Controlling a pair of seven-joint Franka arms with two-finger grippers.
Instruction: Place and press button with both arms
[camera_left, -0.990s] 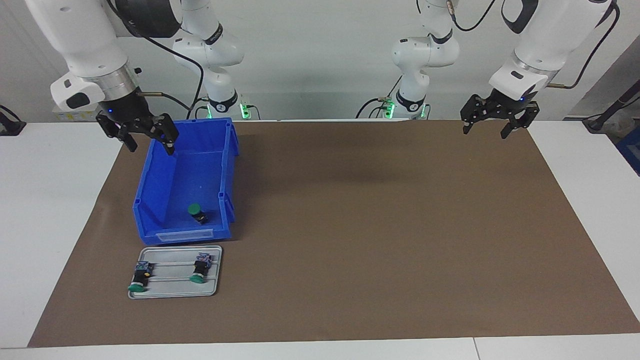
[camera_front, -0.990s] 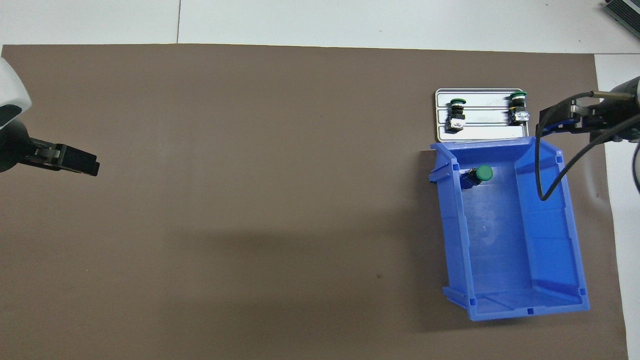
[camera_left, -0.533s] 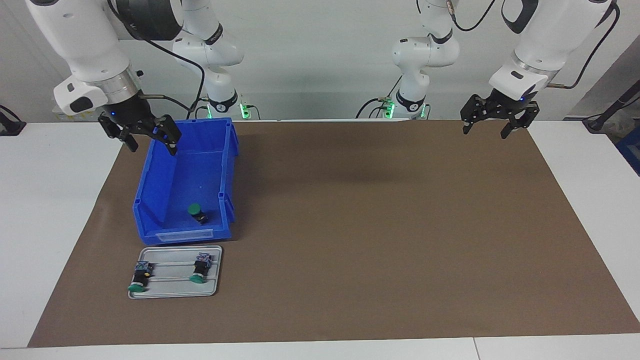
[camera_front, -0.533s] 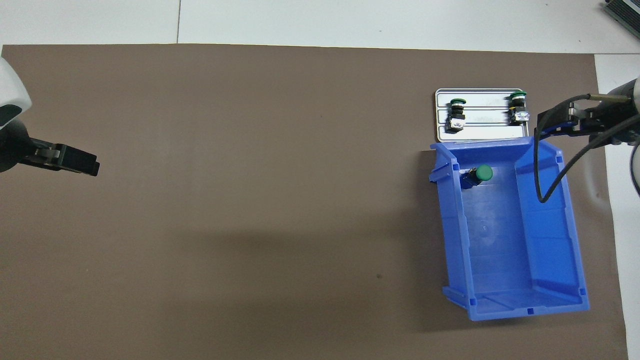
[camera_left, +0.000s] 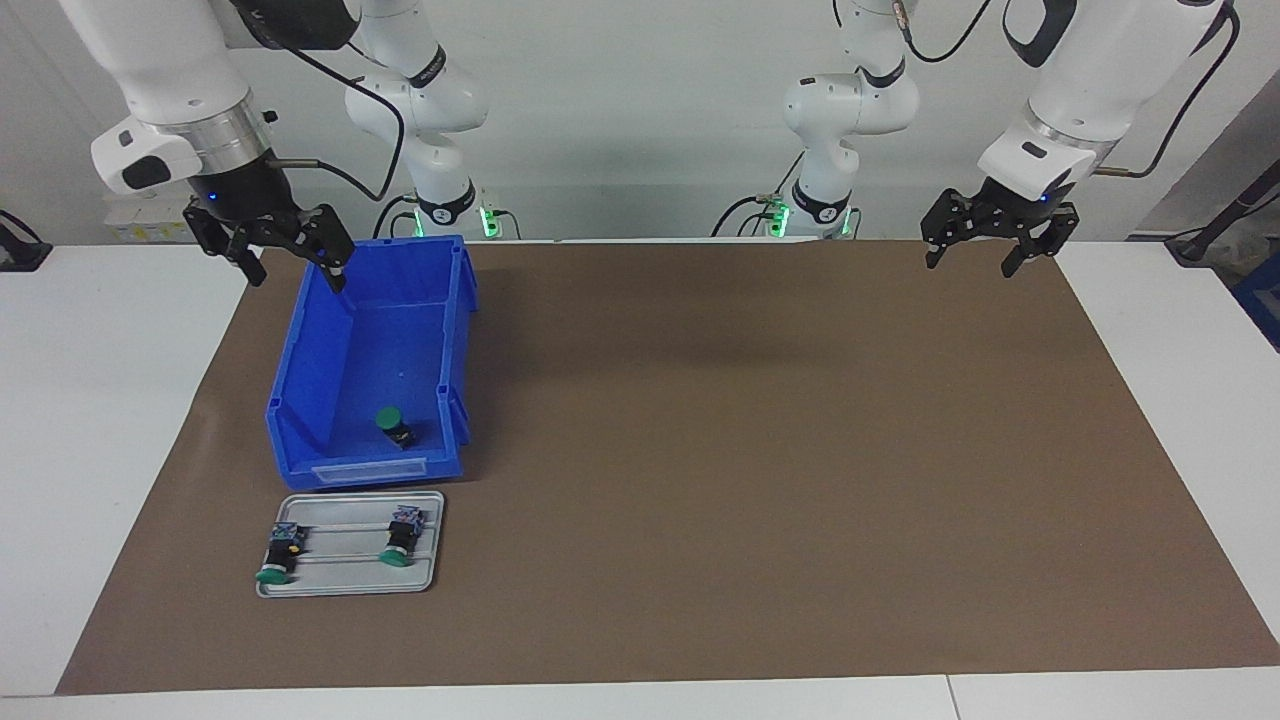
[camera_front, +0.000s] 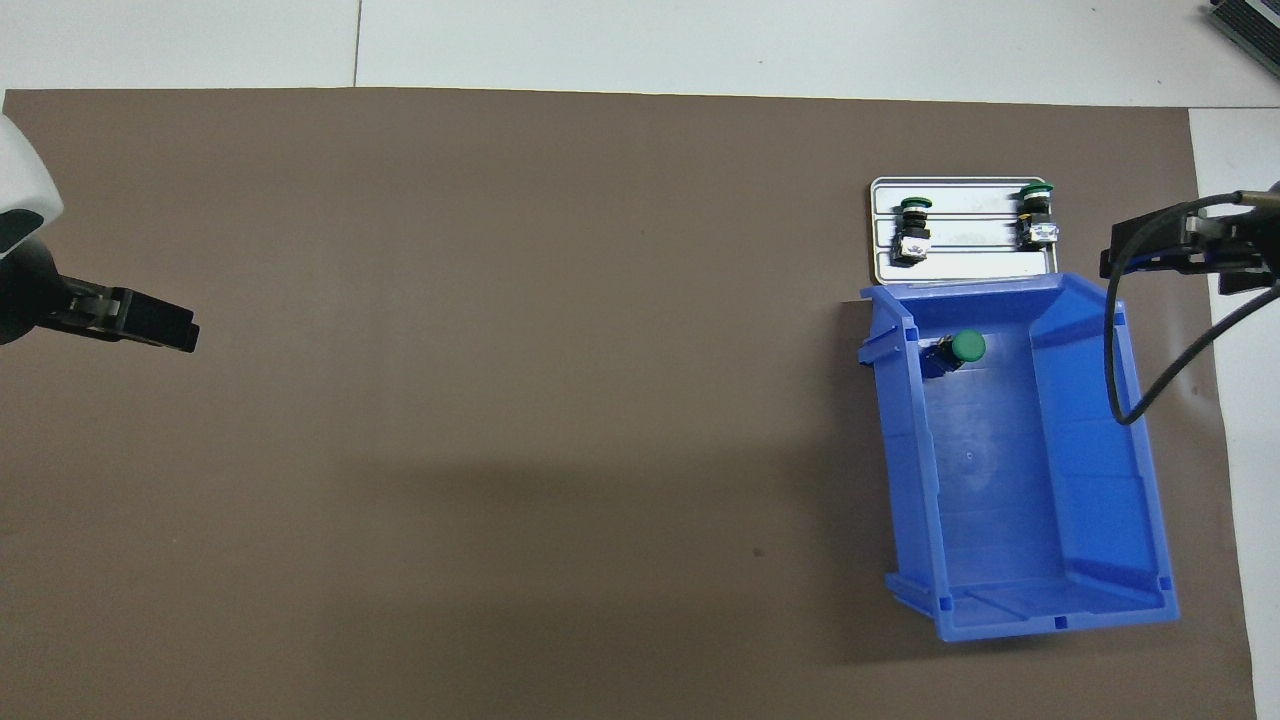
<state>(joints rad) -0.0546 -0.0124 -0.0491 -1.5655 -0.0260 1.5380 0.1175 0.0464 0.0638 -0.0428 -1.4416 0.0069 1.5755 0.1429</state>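
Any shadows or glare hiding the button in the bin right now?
Facing view: the button sits evenly lit in the blue bin; a soft shadow lies on the brown mat only. Overhead view: the button's green cap shows clearly, mild sheen on the bin floor, a broad shadow band crosses the mat.

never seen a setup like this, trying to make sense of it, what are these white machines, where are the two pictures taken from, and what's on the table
The white machines are two robot arms, each ending in a black two-finger hand. One picture faces them from across the table; the other looks steeply down from above their own end, so the sides are swapped between the two.

A brown mat covers the table. Toward the right arm's end stands a blue bin with one green-capped push button inside. Beside the bin, farther from the robots, a small metal tray holds two more buttons lying on their sides.

Nothing is held. The right hand hangs open over the bin's edge nearest the robots. The left hand waits, open, over the mat's corner at its own end.
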